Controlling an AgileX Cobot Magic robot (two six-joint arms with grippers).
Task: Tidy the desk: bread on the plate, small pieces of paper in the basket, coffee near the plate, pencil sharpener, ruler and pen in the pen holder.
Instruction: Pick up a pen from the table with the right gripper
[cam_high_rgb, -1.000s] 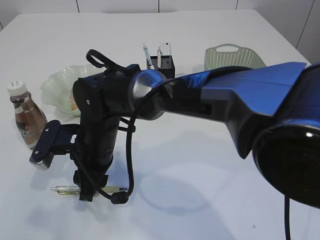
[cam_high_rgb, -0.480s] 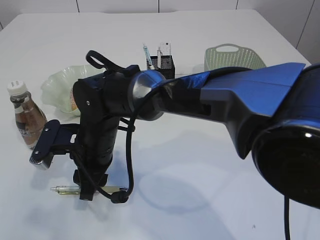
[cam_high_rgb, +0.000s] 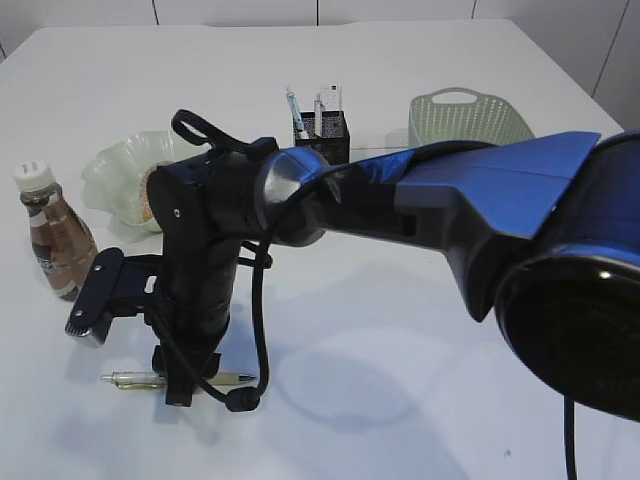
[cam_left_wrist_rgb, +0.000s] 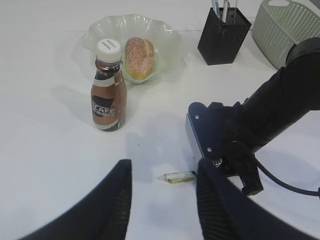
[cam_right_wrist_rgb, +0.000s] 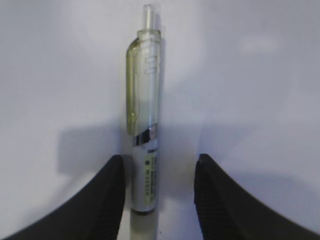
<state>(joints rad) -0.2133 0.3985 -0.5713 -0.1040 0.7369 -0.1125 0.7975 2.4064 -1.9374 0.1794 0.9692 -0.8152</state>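
the right gripper (cam_right_wrist_rgb: 156, 200) hangs straight down over the pen (cam_right_wrist_rgb: 144, 125), its two black fingers (cam_right_wrist_rgb: 107, 200) spread apart to either side of the barrel with a clear gap on each side, so the jaws are open and have hold of nothing; the pen lies flat on the desk (cam_high_rgb: 420, 330) between them, its clear yellowish clip end pointing away from the wrist. in the exterior view the same gripper (cam_high_rgb: 185, 385) stands at the near left of the desk, with the pen (cam_high_rgb: 135, 379) sticking out to the left from under it. the left gripper (cam_left_wrist_rgb: 162, 200) is raised above the desk, its fingers (cam_left_wrist_rgb: 112, 200) parted and empty, looking down on the pen (cam_left_wrist_rgb: 177, 176) and the right arm's wrist. further out, the coffee (cam_high_rgb: 56, 238) stands upright at the left edge of the desk, just beside the plate (cam_high_rgb: 115, 170), not touching it as far as the left wrist view shows. the bread (cam_left_wrist_rgb: 139, 57) sits inside the plate. behind the arm, toward the far middle, the pen holder (cam_high_rgb: 325, 135) stands upright with a few items poking out of its top, among them what looks like the clear ruler (cam_high_rgb: 331, 98). the basket (cam_high_rgb: 465, 118) sits to the right of the holder, well apart from the plate.
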